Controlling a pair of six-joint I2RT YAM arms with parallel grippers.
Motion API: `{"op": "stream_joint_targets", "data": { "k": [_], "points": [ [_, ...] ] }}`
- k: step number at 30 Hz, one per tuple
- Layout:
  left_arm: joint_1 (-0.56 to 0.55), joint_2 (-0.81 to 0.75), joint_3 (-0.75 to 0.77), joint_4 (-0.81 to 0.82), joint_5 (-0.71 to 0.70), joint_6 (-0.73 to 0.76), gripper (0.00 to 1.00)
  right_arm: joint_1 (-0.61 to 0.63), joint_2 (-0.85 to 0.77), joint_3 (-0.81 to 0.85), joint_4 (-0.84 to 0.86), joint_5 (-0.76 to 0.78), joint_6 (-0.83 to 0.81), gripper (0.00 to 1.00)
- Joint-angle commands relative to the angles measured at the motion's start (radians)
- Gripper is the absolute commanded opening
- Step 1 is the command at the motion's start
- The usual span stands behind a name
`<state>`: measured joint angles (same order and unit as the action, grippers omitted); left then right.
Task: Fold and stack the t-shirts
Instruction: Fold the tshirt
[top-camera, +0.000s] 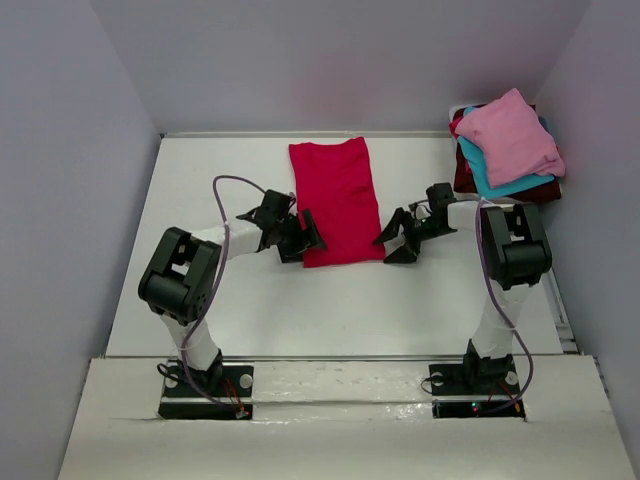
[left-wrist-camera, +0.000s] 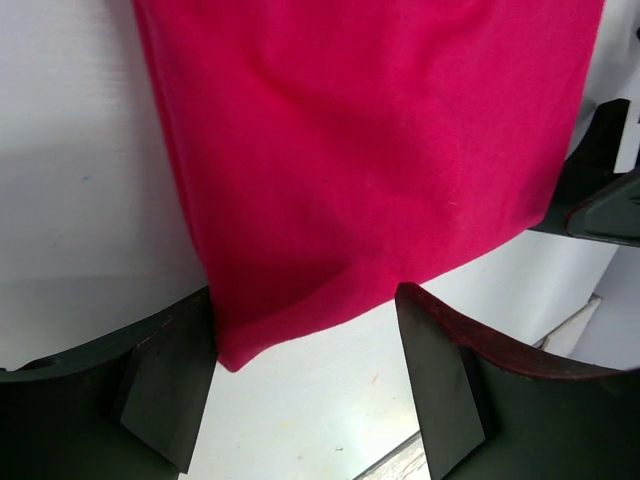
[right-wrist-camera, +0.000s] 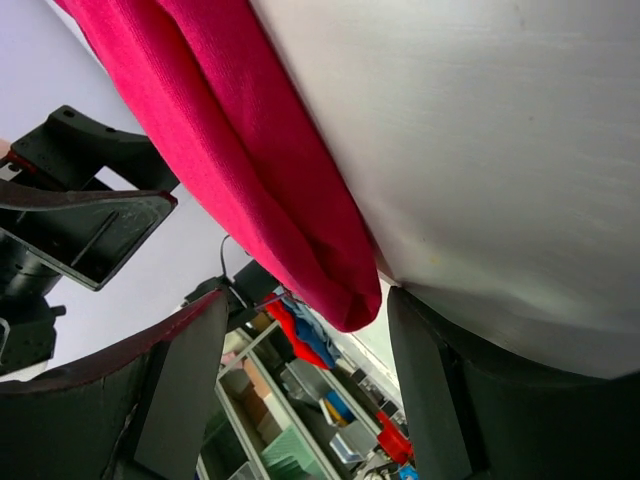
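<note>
Left claw (top-camera: 303, 240) agape beside red t-shirt (top-camera: 335, 195)

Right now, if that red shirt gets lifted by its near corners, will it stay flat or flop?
Probably flop: the red t-shirt lies as soft, creased cloth, so it should sag between lifted corners. Its thin folded edge suggests little weight.

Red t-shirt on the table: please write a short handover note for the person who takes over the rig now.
Left gripper: open, at the near left corner of the red t-shirt, not gripping.
Right gripper: open, at its near right corner, not gripping.
The red t-shirt lies flat between the arms as a narrow strip; the sleeves appear folded in.
The pink t-shirt, teal t-shirt and dark maroon t-shirt are stacked at the far right.
Left to do: probably fold the red one across, then put it on top of them.
</note>
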<state>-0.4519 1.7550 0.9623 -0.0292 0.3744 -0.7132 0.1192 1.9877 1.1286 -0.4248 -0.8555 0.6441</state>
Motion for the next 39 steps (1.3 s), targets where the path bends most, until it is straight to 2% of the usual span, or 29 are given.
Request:
{"op": "stream_joint_targets", "data": {
  "k": [1, 8, 13, 14, 20, 25, 32, 39],
  "points": [
    [-0.001, 0.077, -0.065, -0.028, -0.011, 0.006, 0.82, 0.002, 0.048, -0.029, 0.058, 0.076, -0.011, 0.71],
    [-0.001, 0.055, -0.108, -0.011, 0.009, -0.012, 0.81, 0.002, 0.057, -0.035, 0.083, 0.07, 0.009, 0.66],
    [-0.001, 0.02, -0.138, -0.046, 0.001, -0.014, 0.8, 0.002, 0.062, -0.036, 0.087, 0.07, 0.015, 0.53],
    [-0.001, 0.006, -0.142, -0.054, 0.001, -0.014, 0.8, 0.002, 0.063, -0.036, 0.09, 0.07, 0.015, 0.44],
    [-0.001, -0.071, -0.16, -0.135, -0.083, -0.008, 0.83, 0.002, 0.065, -0.036, 0.09, 0.07, 0.011, 0.42],
    [-0.001, -0.083, -0.168, -0.153, -0.109, -0.006, 0.85, 0.002, 0.065, -0.039, 0.087, 0.073, 0.006, 0.3],
    [-0.001, -0.077, -0.28, -0.065, -0.06, -0.042, 0.86, 0.002, 0.071, -0.015, 0.058, 0.07, -0.004, 0.21],
    [-0.041, 0.027, -0.304, 0.083, 0.009, -0.091, 0.84, 0.002, 0.082, 0.025, 0.024, 0.072, -0.02, 0.2]
  ]
}}
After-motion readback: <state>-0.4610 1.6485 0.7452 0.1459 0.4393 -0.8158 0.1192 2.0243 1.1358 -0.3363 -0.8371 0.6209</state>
